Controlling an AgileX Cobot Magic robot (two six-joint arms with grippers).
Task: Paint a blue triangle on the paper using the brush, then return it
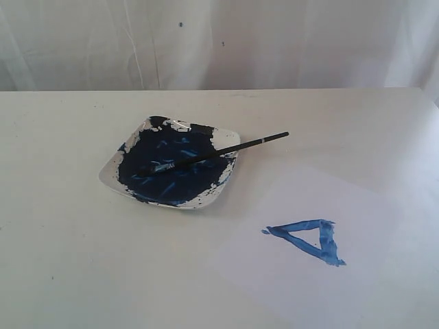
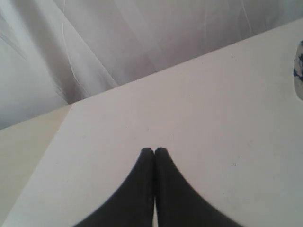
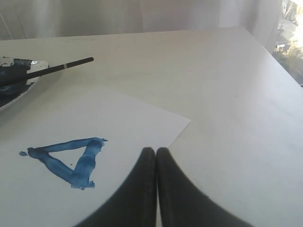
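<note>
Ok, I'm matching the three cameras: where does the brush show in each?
Exterior view: the brush lies across the dish, handle overhanging its right rim.
Left wrist view: not in it; only a sliver of the dish.
Right wrist view: handle juts off the dish, beyond the blue triangle.
Shared landmark: the dish.

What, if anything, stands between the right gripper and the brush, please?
Nothing visible does. The right gripper, shut, is raised on the near side; the brush lies across the paint dish, handle overhanging its rim. Between them lie only the flat paper and the blue triangle.
</note>
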